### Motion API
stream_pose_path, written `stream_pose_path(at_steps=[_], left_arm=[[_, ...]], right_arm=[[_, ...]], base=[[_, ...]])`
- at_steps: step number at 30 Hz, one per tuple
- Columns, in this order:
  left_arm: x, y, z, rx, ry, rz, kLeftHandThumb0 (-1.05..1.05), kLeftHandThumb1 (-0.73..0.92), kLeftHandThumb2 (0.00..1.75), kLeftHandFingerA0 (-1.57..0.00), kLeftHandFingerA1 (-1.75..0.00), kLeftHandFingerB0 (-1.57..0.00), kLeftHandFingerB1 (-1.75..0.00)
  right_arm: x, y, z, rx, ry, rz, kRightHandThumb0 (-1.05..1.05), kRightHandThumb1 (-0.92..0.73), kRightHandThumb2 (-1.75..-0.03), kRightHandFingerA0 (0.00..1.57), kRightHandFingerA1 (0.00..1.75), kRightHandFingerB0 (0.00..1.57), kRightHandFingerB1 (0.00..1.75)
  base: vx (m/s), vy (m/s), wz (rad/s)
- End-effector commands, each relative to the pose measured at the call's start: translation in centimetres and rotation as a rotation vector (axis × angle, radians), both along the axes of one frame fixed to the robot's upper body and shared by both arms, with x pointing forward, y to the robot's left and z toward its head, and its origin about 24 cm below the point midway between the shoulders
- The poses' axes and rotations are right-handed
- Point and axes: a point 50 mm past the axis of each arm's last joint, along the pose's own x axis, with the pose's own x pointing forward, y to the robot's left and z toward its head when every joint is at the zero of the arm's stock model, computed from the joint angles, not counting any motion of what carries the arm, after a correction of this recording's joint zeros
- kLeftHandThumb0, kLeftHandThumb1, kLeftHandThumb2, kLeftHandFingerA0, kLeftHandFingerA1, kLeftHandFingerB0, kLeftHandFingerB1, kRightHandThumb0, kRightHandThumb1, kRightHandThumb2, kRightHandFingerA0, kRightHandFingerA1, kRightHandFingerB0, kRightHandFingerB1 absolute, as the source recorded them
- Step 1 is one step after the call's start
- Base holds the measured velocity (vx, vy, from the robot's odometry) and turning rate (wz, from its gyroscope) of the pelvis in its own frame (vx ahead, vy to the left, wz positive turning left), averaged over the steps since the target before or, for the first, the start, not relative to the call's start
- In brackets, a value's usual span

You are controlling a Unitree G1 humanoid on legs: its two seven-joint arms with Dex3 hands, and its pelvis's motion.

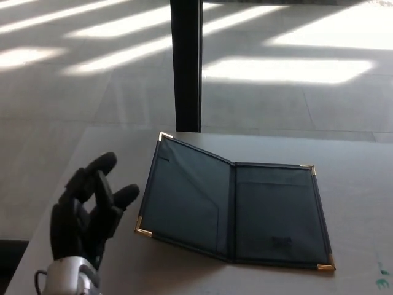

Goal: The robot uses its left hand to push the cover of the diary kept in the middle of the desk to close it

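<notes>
A: Where is the diary (236, 212) sitting?

B: It is lying open in the middle of the desk (362, 184), dark inside faces turned up. The right half is resting flat on the desk. The left cover (184, 196) is tilting up off the surface, so the book is forming a shallow V along the spine.

A: Any details on it?

B: 4 gold corner caps are catching the light, 1 at each outer corner. A slanted pocket is showing inside the left cover, and a small dark mark is sitting low on the right half.

A: And the robot?

B: Only the left hand (86, 212) is showing, coming up at the lower left over the desk's left edge. Its thumb and 2 thick fingers (101, 165) are spreading apart and pointing up and to the right, gripping nothing. A silver wrist is showing just below it.

A: Is it touching the cover?

B: No. It is hovering just beside the cover's lower left corner, with a clear strip of desk between them.

A: The right hand?

B: It is not appearing anywhere in the view.

A: What is lying beyond the desk?

B: A black post (186, 64) is standing straight behind the desk's far edge, and the pale floor (295, 67) is carrying bright bands of sunlight. Some small green marks (382, 278) are showing at the desk's lower right.
</notes>
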Motion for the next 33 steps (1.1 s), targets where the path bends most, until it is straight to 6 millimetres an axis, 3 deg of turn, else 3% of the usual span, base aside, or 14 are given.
stream_pose_path(at_steps=[1,3,4,5,19,22,24,26,27,29,33], left_arm=[[-0.2,-1.6,-2.2,0.057,0.14,-0.046,-0.86,0.92,0.79,-0.52,-0.51,-0.46,-0.49],[-0.5,-2.0,-3.1,0.072,0.17,-0.069,-0.9,0.92,0.77,-0.51,-0.53,-0.45,-0.51],[-0.6,-2.0,-3.3,0.075,0.178,-0.07,-0.86,0.79,1.14,-0.48,-0.61,-0.41,-0.57],[-0.6,-1.9,-3.5,0.079,0.185,-0.069,-0.9,0.92,0.81,-0.53,-0.54,-0.38,-0.48],[-0.4,1.3,-3.1,0.113,0.216,0.02,-0.9,0.92,0.81,-0.54,-0.51,-0.44,-0.47],[-0.1,2.1,-2.5,0.081,0.194,0.051,-0.92,0.92,0.79,-0.57,-0.51,-0.48,-0.47],[0.8,3.9,-1.2,0.105,0.151,0.094,-0.92,0.92,0.79,-0.61,-0.51,-0.53,-0.47],[0.9,4.0,-1.1,0.104,0.149,0.094,-0.92,0.92,0.79,-0.61,-0.51,-0.53,-0.47],[1.3,5.1,0.1,0.119,0.115,0.133,-0.88,0.92,0.79,-0.62,-0.52,-0.45,-0.46],[1.6,6.8,1.0,0.106,0.1,0.218,-0.89,0.92,0.76,-0.62,-0.46,-0.48,-0.44],[1.0,7.0,0.2,0.071,0.136,0.236,-0.86,0.92,0.74,-0.61,-0.48,-0.51,-0.46]], right_arm=[[0.2,-0.6,0.7,0.002,-0.03,-0.02,-0.68,-0.9,-0.66,0.68,0.64,0.53,0.46],[0.3,-0.5,0.6,0.002,-0.023,-0.018,-0.69,-0.9,-0.66,0.69,0.64,0.53,0.45],[0.4,-0.5,0.6,0.006,-0.029,-0.021,-0.68,-0.9,-0.66,0.7,0.66,0.55,0.47],[0.4,-0.5,0.6,0.007,-0.031,-0.022,-0.69,-0.9,-0.66,0.7,0.66,0.54,0.46],[-0.1,-0.3,0.4,0.024,-0.037,-0.031,-0.69,-0.89,-0.66,0.7,0.67,0.55,0.46],[-0.1,-0.2,0.2,0.021,-0.031,-0.02,-0.68,-0.91,-0.67,0.67,0.64,0.53,0.46],[-0.2,-0.3,0.4,0.013,-0.03,-0.028,-0.68,-0.9,-0.66,0.69,0.63,0.53,0.46],[-0.2,-0.3,0.4,0.012,-0.03,-0.028,-0.68,-0.9,-0.66,0.69,0.63,0.53,0.46],[-0.3,-0.4,0.6,0.009,-0.035,-0.028,-0.68,-0.9,-0.66,0.67,0.64,0.55,0.47],[-0.3,-0.5,0.5,0.019,-0.036,-0.031,-0.68,-0.89,-0.68,0.65,0.64,0.53,0.46],[-0.4,-0.5,0.3,0.016,-0.036,-0.013,-0.69,-0.91,-0.67,0.66,0.65,0.53,0.46]], base=[[0.0,0.0,0.0],[0.0,0.0,0.0],[0.0,0.0,0.0],[0.0,0.0,0.0],[0.0,0.0,0.0],[0.0,0.0,0.0],[0.0,0.0,0.0],[0.0,0.0,0.0],[0.0,0.0,0.0],[0.0,0.0,0.0],[0.0,0.0,0.0]])
